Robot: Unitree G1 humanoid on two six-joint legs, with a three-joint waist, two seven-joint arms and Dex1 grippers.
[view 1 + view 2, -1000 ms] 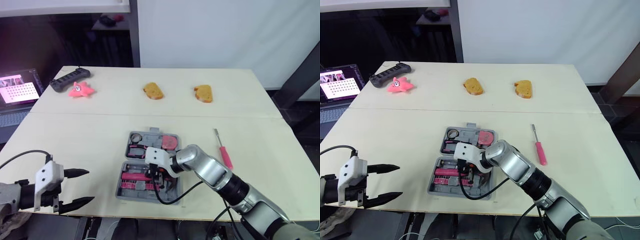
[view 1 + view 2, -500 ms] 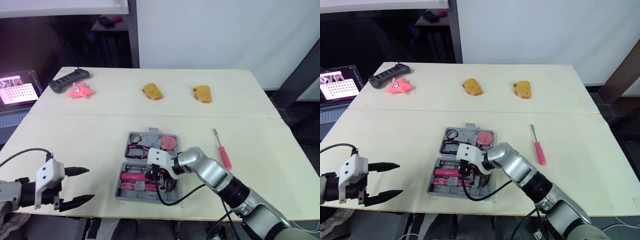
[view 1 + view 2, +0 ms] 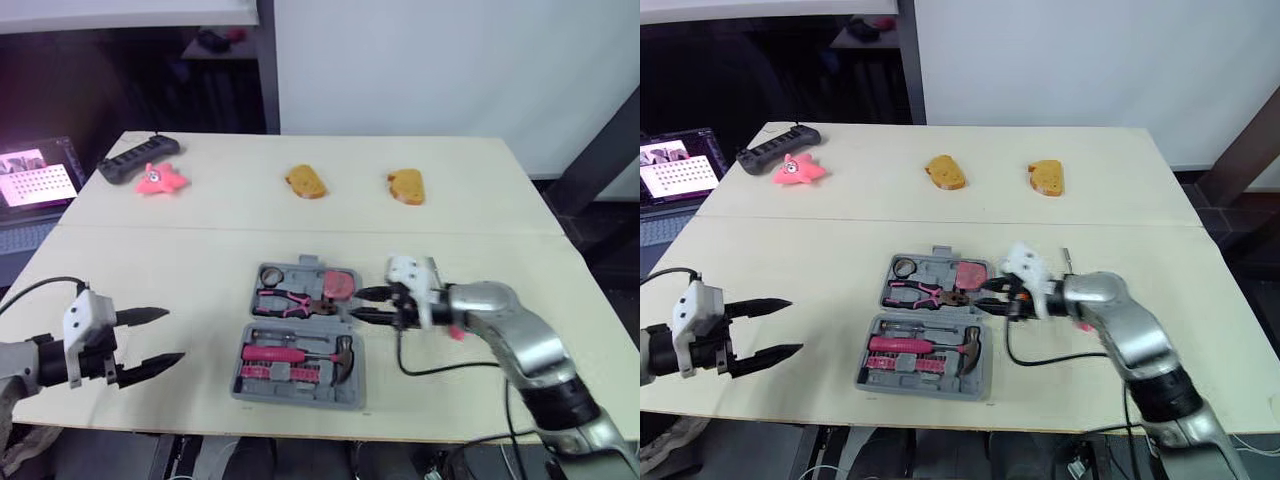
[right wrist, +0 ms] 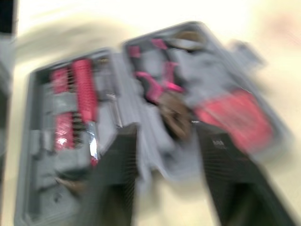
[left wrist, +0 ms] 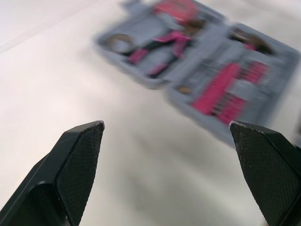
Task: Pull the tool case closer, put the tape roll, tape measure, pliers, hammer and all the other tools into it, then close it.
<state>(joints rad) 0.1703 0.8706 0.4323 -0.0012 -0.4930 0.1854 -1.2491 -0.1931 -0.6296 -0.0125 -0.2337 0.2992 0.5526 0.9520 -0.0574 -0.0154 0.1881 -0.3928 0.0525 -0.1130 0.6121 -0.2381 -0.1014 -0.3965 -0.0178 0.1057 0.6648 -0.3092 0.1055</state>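
I read this as a robotics test lab: a bare pale wooden worktop (image 3: 200, 260) before a plain white wall (image 3: 450, 60), a laptop (image 3: 35, 178) showing a grid pattern, and scattered props: black controller (image 3: 138, 158), pink toy (image 3: 160, 181).

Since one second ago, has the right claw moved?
Yes. The right claw withdrew from inside the tool case, rightward, to beside its right edge.

There was one open tool case (image 3: 300, 397), one hammer (image 3: 300, 353), one pair of pliers (image 3: 290, 300), two bread-like pieces (image 3: 305, 182) (image 3: 406, 186), one pink toy (image 3: 160, 181), one black controller (image 3: 138, 158)
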